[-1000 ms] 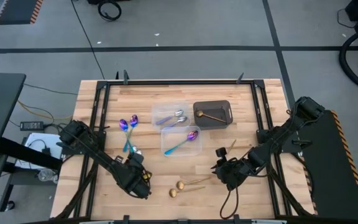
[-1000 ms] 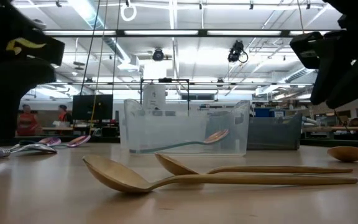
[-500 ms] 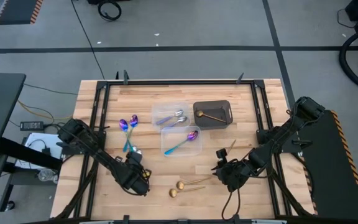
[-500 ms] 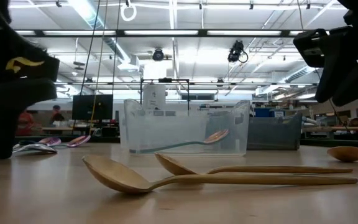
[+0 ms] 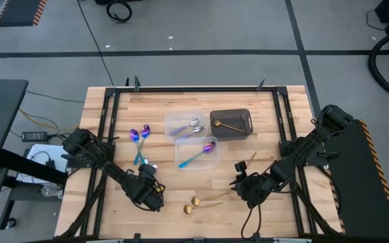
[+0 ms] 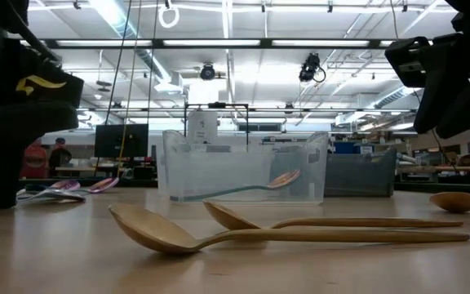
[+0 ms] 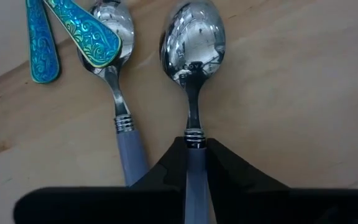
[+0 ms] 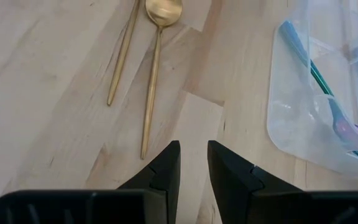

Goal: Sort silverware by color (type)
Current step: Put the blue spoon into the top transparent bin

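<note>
My left gripper (image 5: pixel 147 177) is low at the table's near left, shut on a silver spoon with a pale blue handle (image 7: pixel 193 37). A second silver spoon (image 7: pixel 115 37) lies beside it, under two teal handles (image 7: pixel 82 31) of purple spoons (image 5: pixel 139 135). My right gripper (image 5: pixel 236 182) hangs empty above the table at the near right, its fingers a narrow gap apart (image 8: pixel 193 168). Two gold spoons (image 5: pixel 196 202) lie flat on the table between the grippers. They also show in the right wrist view (image 8: pixel 154 62). My left gripper pinches the silver spoon's pale blue handle (image 7: pixel 194 155) between its two fingers, just behind the ringed neck. The fingers lie along the handle, slanting down from the table's near side. The spoon's bowl points toward the far edge and seems to lie on the wood.
Two clear tubs stand at mid-table, one (image 5: pixel 184 126) with silver spoons, one (image 5: pixel 198 154) with a purple and teal spoon. A dark tub (image 5: pixel 231 125) to the right of the far one holds a gold spoon. One gold utensil (image 5: pixel 252 157) lies near the right arm.
My left gripper has come down at the near left over the silver spoon's handle, now low at the table. The right arm and the gold spoons have kept still.
</note>
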Controlling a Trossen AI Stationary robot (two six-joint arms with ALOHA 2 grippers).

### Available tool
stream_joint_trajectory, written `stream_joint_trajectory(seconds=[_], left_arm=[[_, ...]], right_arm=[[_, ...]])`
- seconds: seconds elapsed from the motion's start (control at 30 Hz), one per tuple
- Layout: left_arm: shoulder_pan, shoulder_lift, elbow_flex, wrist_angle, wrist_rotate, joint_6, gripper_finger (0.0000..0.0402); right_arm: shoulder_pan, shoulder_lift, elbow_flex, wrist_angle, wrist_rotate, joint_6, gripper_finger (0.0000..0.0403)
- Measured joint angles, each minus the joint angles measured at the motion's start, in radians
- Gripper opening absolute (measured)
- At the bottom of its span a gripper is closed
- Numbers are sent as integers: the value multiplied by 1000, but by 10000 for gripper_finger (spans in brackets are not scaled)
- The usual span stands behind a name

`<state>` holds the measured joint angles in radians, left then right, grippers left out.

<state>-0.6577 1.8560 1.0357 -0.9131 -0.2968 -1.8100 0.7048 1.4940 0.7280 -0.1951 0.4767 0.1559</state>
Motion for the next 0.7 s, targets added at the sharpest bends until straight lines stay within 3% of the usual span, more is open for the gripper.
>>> stream_joint_trajectory(seconds=[0.4,0.53,0.6,0.7], left_arm=[[-2,-101,36,-33,-221,24,44],[35,-126,36,-20,-301,96,44],[67,-144,37,-16,-311,155,15],[129,-160,37,-16,-312,260,2]], right_arm=[[0,0,0,0,2,0,91],[0,0,0,1,2,-2,91],[0,0,0,5,2,-8,91],[0,0,0,8,2,-10,91]])
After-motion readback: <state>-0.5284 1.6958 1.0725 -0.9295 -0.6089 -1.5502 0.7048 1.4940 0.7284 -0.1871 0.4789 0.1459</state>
